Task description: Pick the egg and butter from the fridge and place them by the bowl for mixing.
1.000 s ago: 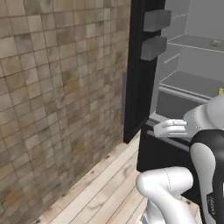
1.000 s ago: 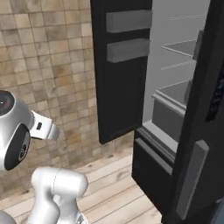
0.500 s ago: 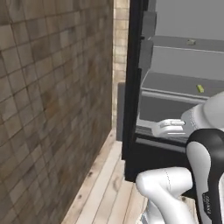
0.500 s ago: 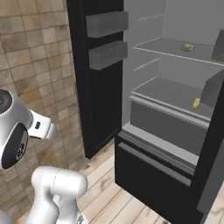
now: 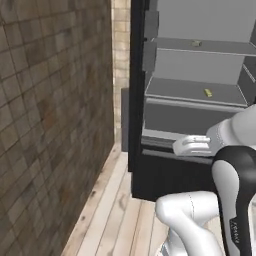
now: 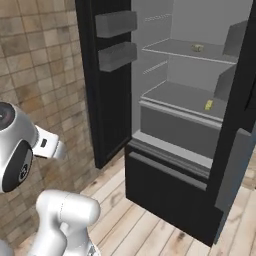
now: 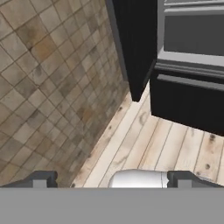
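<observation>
The fridge (image 5: 136, 100) (image 6: 165, 185) stands open, with grey shelves and a drawer inside. The butter (image 5: 208, 93) (image 6: 208, 104) is a small bright yellow stick on the lower shelf, right of centre. The egg and the bowl are out of view. My gripper (image 7: 112, 180) is open, nothing between its fingertips (image 7: 42, 179). It hangs low above the wooden floor, in front of the fridge's (image 7: 135, 48) bottom left corner and well short of the shelves.
A dull tan block (image 5: 196, 44) (image 6: 198, 48) lies on the upper shelf. The left fridge door (image 6: 112, 100) carries grey bins (image 6: 116, 24); the right door (image 6: 235, 165) juts forward. A tiled wall (image 5: 50, 125) closes the left side. Plank floor (image 5: 110, 210) runs along it.
The whole picture has shifted: the base has moved, bringing the fridge's interior and shelves to face the cameras. The arm keeps its pose and the gripper stays open.
</observation>
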Motion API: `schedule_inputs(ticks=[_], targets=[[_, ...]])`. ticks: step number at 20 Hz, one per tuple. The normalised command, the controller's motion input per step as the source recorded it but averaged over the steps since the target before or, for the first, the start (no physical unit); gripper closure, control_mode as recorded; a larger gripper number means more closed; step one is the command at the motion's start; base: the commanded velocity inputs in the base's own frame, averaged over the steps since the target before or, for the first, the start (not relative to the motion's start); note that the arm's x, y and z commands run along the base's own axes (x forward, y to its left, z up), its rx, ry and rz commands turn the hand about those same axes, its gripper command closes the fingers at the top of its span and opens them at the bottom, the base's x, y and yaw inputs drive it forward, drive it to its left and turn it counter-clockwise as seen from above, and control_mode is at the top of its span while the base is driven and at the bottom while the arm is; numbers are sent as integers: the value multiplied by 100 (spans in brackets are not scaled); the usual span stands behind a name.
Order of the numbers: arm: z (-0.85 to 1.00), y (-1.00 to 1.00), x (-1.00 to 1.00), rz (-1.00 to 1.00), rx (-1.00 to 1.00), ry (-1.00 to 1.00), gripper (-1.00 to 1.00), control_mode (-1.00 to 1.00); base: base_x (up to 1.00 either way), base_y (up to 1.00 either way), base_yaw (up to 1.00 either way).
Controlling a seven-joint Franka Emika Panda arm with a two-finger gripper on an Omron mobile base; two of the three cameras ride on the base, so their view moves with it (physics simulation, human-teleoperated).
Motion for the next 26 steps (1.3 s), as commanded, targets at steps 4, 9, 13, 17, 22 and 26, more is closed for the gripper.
schedule_inputs(ticks=[4,9,13,17,22,26], targets=[[0,0,0,0,0,0,-100,100,-13,-26,-65],[0,0,0,0,0,0,-100,100,0,-17,-82],[0,0,0,0,0,0,-100,100,30,2,-55],[0,0,0,0,0,0,-100,100,73,34,-22],[0,0,0,0,0,0,-100,100,90,33,-10],[0,0,0,0,0,0,-100,100,100,18,-4]])
